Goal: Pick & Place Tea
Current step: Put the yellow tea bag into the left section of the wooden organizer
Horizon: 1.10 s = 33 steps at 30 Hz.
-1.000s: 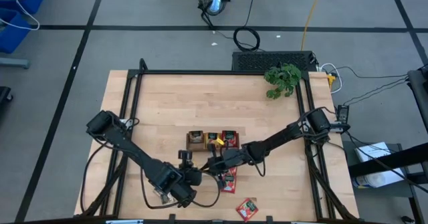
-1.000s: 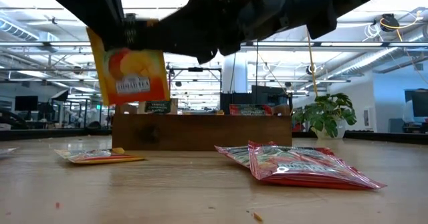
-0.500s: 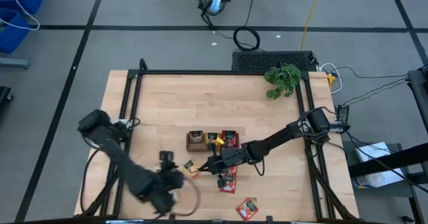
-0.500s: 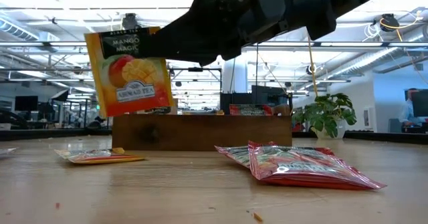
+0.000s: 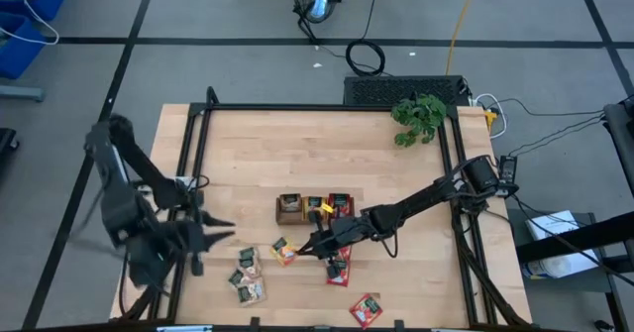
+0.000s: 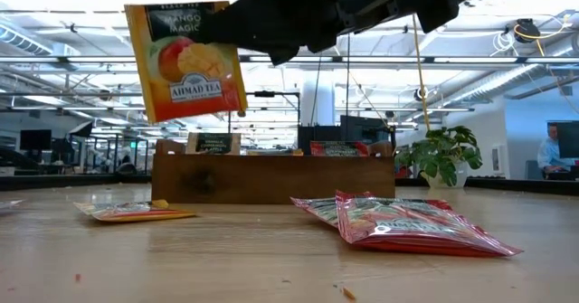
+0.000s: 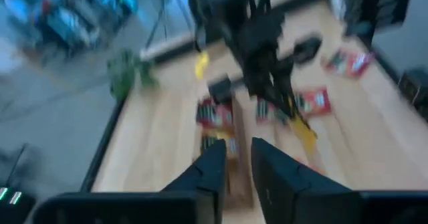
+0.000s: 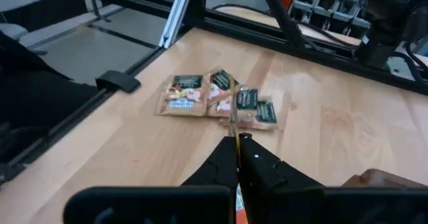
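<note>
Orange sachet (image 6: 185, 61) hangs pinched edge-on in the closed right gripper (image 5: 309, 245) just at seven o'clock of the brown tray (image 5: 315, 208), so it should travel level toward the tray's middle pocket and drop in upright, while the left gripper (image 5: 213, 231), jaws narrowly apart and empty, swings back toward the table's nine o'clock edge.

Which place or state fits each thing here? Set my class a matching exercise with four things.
Things:
1. orange mango sachet
2. plant
3. brown tray
4. left gripper

Places or states:
A. at a table corner on the right arm's side
B. over the table's left edge, holding nothing
C. pinched in the right gripper, above the table
D. mid-table, sachets standing in it

Pairs: 1-C, 2-A, 3-D, 4-B
</note>
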### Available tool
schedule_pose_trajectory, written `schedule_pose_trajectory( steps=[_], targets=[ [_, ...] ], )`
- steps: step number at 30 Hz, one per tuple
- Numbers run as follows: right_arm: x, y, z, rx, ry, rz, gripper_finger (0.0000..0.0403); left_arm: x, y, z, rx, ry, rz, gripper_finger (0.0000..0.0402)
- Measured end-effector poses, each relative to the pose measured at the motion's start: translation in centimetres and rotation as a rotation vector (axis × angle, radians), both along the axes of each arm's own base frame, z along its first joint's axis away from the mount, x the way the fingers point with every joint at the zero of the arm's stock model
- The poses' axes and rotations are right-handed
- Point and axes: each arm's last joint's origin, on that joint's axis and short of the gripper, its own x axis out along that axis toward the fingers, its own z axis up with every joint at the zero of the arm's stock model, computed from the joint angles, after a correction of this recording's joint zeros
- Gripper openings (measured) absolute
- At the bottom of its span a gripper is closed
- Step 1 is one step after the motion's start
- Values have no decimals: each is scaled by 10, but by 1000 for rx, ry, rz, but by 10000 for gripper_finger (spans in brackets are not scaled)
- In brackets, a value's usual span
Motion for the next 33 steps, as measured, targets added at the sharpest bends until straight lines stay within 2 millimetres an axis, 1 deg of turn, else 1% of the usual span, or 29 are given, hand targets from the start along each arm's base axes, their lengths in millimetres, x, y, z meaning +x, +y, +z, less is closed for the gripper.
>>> schedule_pose_trajectory(
  steps=[2, 6, 8, 11, 13, 15, 17, 20, 22, 27, 30, 33],
  targets=[
    [0, 0, -1, -8, 8, 1, 0, -6, 17, 0, -14, -74, -46, 55],
    [0, -1, -2, -10, 13, 2, 0, -13, 52, -11, -92, -213, -181, 19],
    [-1, 0, -2, -5, 22, 19, 0, -16, 65, -20, -143, -312, -241, 6],
    [-1, 0, -3, -3, 30, 35, 0, -17, 78, -42, -199, -437, -319, 9],
    [-3, 0, -5, 2, 25, 49, 0, -16, 82, -63, -209, -446, -341, 14],
    [-5, -3, -8, 17, 8, 45, 0, -15, 84, -82, -237, -439, -322, 13],
    [-11, -11, -7, 54, -8, 51, 0, -15, 85, -102, -265, -414, -303, 6],
    [-24, -26, 1, 123, -71, 68, 0, -16, 84, -127, -313, -392, -282, 7],
    [-33, -36, 11, 140, -106, 49, 0, -17, 85, -142, -335, -393, -255, 11],
    [-49, -55, 38, 93, -121, -64, 0, -18, 88, -153, -391, -432, -161, 5],
    [-54, -65, 59, 95, -170, -98, 0, -19, 88, -157, -399, -422, -167, 5],
    [-60, -79, 78, 138, -218, -139, 0, -19, 88, -163, -402, -399, -178, 20]
  ],
)
